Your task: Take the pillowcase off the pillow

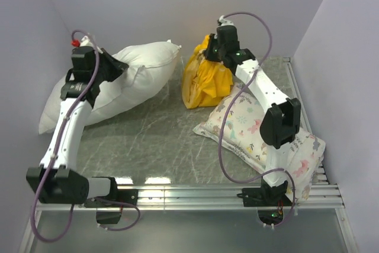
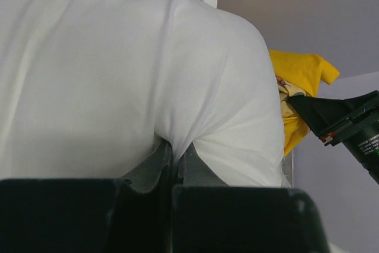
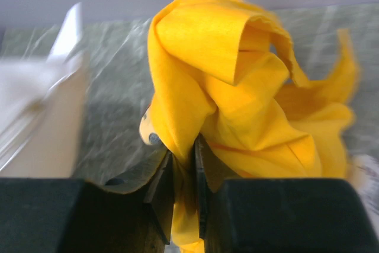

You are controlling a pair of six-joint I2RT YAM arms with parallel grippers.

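Slipping is the main risk. The yellow pillowcase (image 3: 237, 105) hangs in a bunch from the right jaws, which are clenched on only a thin fold of it, and so small a bite could pull free if the cloth catches or is tugged. The left jaws are pinched shut on a tuck of the plain white pillow (image 2: 118, 69). That shallow hold could also let go, leaving the pillow to roll on the table (image 1: 154, 140). The pillowcase looks fully off, a crumpled heap just beside the pillow's far right corner. If released carelessly, it could fall onto the printed pillow (image 1: 249, 128), well to the right of the pillow.
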